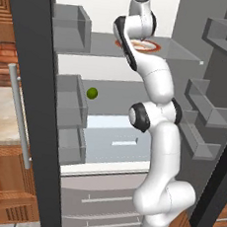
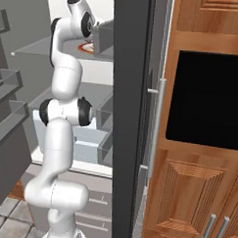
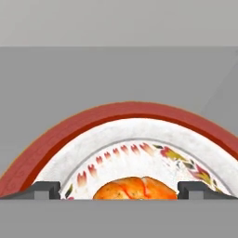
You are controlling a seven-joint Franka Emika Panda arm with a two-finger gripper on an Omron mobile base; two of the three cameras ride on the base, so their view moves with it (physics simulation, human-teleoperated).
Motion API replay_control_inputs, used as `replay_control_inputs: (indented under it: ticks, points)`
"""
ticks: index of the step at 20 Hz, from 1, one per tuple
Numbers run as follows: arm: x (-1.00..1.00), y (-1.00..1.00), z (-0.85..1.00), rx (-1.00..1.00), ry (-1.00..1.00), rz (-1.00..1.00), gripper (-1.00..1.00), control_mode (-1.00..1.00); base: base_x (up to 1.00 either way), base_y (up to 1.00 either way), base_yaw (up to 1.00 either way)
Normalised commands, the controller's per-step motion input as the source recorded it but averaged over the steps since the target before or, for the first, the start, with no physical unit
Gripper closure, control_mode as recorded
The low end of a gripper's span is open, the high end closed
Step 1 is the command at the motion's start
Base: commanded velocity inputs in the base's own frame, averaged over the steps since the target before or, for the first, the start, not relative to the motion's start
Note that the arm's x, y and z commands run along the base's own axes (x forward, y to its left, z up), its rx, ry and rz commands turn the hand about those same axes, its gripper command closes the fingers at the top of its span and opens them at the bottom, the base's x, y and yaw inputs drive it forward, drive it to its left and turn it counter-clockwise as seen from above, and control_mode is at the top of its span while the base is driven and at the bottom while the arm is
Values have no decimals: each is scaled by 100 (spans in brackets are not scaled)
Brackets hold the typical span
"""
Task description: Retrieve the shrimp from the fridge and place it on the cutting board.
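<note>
On round red-rimmed plate point(image 3: 69, 135): curved glossy orange shrimp point(image 3: 135, 188), between spread end effector point(image 3: 119, 190) fingertips.

Lighting: even and diffuse, source not discernible — the white inner wall of the fridge point(image 1: 116, 9) reads brightest, its dark doors flat and dull, with soft shading under the shelves and no hard cast shadows. Glare: mild sheen on the white arm point(image 1: 160, 140) only. Sharpness: rendered edges slightly soft throughout — the plate point(image 3: 116, 139) close to the hand camera looks coarse and a little blurred; no visible edge distortion.

No readable text, label, brand, number or sign anywhere.
</note>
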Motion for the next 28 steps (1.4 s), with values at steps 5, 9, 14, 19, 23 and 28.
replay_control_inputs:
  ticks: [5,9,14,19,23,28]
  points:
    - [0,0,-6,0,0,0,-100,-100,0,0,0]
    - [0,0,-33,-1,0,0,-100,-100,0,0,0]
    - [0,0,-25,0,0,0,-100,-100,0,0,0]
    - [0,0,-17,0,0,0,-100,-100,0,0,0]
    - [-24,-13,0,1,-5,-1,-100,-100,0,0,0]
    - [-13,-5,-6,0,-1,0,-100,-100,0,0,0]
